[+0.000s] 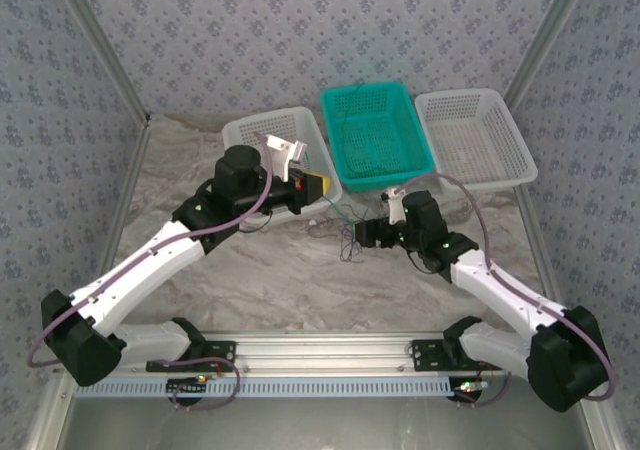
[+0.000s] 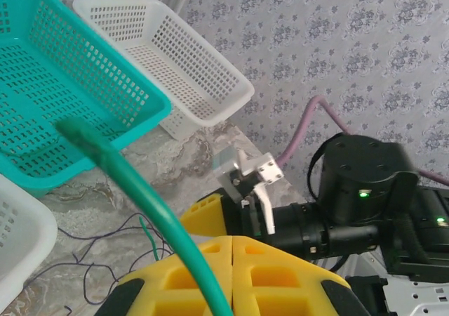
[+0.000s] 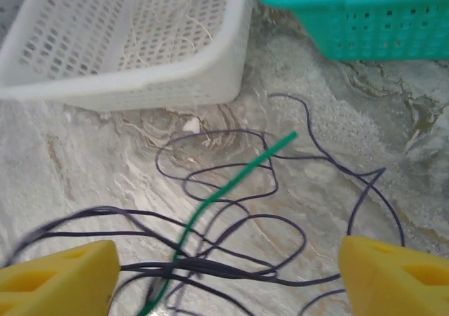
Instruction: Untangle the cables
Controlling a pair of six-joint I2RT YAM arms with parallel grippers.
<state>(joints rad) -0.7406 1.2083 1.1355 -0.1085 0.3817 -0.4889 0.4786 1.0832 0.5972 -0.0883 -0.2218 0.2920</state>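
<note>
We are looking at the left claw (image 2: pixel 230 244) first. Its two blocky yellow pads are pressing flat together, and a smooth green cable (image 2: pixel 140 192) is coming out of their seam. It is arcing up in a springy curve to a blunt end in front of the teal basket (image 2: pixel 42 42).

The right claw (image 3: pixel 228 277) is standing wide, its wedge-shaped yellow fingers (image 3: pixel 59 277) sitting well apart and gripping nothing. Between them we are seeing the cables (image 3: pixel 210 267): hair-thin dark violet strands lying in loose, overlapping loops on the surface (image 3: pixel 77 168). A thin green strand (image 3: pixel 231 184) is crossing them diagonally.

The surface is showing a glossy, marbled grey-and-tan pattern. Beyond the tangle, a white basket (image 3: pixel 126 84) of perforated plastic is holding fine whitish threads (image 3: pixel 193 28). Just beside it, the teal basket's gridded wall is rising.
</note>
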